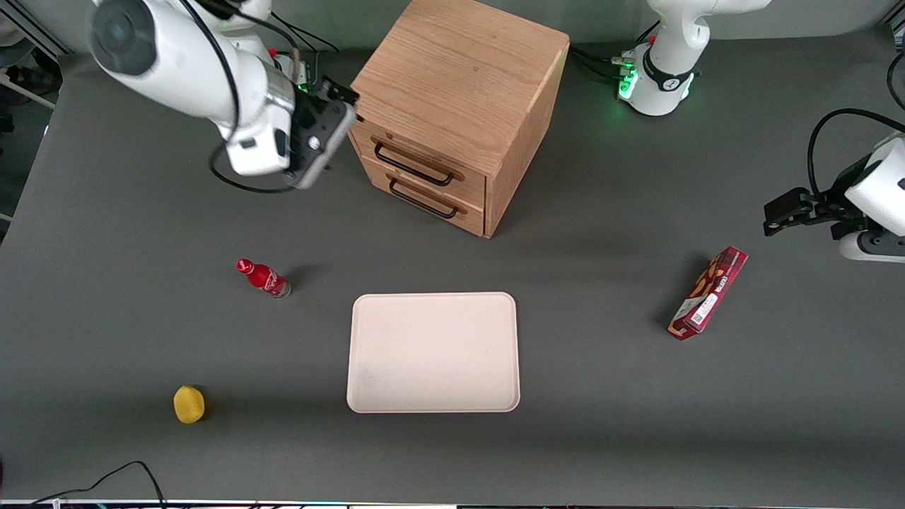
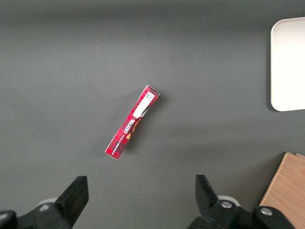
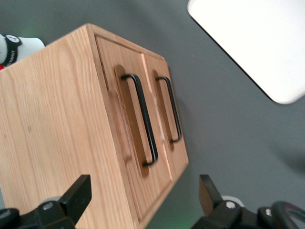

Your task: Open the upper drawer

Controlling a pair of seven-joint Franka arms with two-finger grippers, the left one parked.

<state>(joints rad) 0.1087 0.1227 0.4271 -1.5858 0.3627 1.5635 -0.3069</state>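
Note:
The oak cabinet [image 1: 459, 78] stands at the back middle of the table. Its upper drawer [image 1: 424, 157] is shut, flush with the cabinet front, and has a thin black bar handle [image 1: 412, 167]. The matching lower drawer [image 1: 431, 198] below it is also shut. My right gripper [image 1: 338, 113] hovers beside the cabinet's upper front corner, toward the working arm's end, apart from the handle. In the right wrist view the gripper [image 3: 144, 191] is open and empty, and the upper drawer [image 3: 125, 143] with its handle [image 3: 144, 119] lies ahead of the black fingers [image 3: 81, 193].
A pale tray [image 1: 433, 351] lies nearer the front camera than the cabinet. A red bottle [image 1: 264, 278] and a yellow object [image 1: 189, 404] lie toward the working arm's end. A red snack box [image 1: 708, 293] lies toward the parked arm's end and also shows in the left wrist view [image 2: 132, 122].

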